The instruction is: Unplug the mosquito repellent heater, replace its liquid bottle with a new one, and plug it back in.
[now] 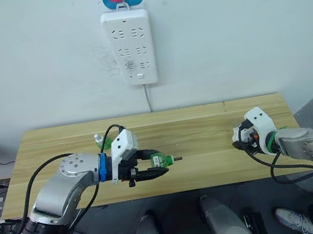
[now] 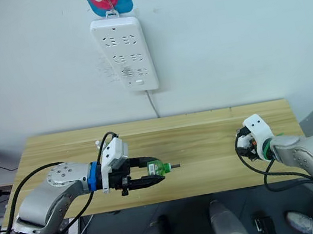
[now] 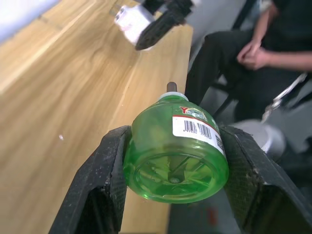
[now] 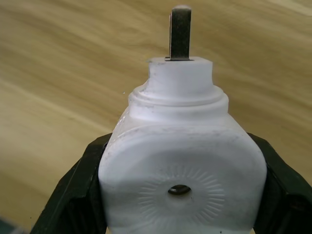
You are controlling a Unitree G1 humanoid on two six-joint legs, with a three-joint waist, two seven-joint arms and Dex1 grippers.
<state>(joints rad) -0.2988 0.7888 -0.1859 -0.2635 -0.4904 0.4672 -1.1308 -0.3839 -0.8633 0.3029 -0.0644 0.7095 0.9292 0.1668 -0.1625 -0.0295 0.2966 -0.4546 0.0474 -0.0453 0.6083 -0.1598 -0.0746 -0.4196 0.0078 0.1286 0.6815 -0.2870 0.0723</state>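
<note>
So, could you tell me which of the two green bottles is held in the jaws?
The green bottle with the barcode label, clamped on its side in the left gripper over the table's front edge. The other bottle sits on the table behind that arm.

Left hand (image 1: pixel 153 169) holds a bottle (image 1: pixel 159 160) over the desk (image 1: pixel 208 138); right hand (image 4: pixel 180 195), well to its right, holds the heater (image 4: pixel 181 170). A power strip (image 1: pixel 129 46) hangs on the wall behind both.
</note>
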